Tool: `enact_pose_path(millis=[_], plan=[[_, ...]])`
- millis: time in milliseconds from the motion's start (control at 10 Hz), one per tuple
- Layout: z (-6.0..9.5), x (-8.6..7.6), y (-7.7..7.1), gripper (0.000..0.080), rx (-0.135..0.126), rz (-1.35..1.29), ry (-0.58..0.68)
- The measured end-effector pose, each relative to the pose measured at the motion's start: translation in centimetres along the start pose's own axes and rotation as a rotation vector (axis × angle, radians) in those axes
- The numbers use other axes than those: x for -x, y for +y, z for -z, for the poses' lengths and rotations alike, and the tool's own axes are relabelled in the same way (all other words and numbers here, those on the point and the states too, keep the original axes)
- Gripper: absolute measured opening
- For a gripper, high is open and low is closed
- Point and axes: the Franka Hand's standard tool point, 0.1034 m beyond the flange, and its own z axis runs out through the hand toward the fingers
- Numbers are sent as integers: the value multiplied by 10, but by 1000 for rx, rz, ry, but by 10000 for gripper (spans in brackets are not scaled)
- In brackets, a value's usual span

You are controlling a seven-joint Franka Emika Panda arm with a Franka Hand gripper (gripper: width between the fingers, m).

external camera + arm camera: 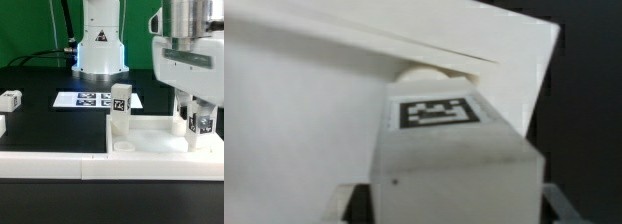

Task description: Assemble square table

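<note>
The white square tabletop (160, 132) lies flat at the front, toward the exterior view's right. One white tagged leg (120, 108) stands upright in its corner socket on the exterior view's left side. My gripper (197, 128) is over the tabletop's corner on the exterior view's right, shut on a second tagged leg (198, 124) held upright. In the wrist view my gripper (450, 205) holds this leg (446, 150) with its far end at a round corner socket (429, 72) of the tabletop (313, 110). I cannot tell whether the leg is seated.
The marker board (90, 100) lies behind the tabletop by the robot base (98, 50). A loose leg (10, 99) lies at the exterior view's far left, another (2, 126) at the edge below it. A long white rail (50, 165) runs along the front.
</note>
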Motion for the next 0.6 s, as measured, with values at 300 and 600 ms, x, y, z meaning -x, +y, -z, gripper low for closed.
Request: enact_pose_path(millis=[300, 600], plan=[[0, 3, 2, 295, 11, -373, -23], [4, 5, -4, 512, -15, -22, 14]])
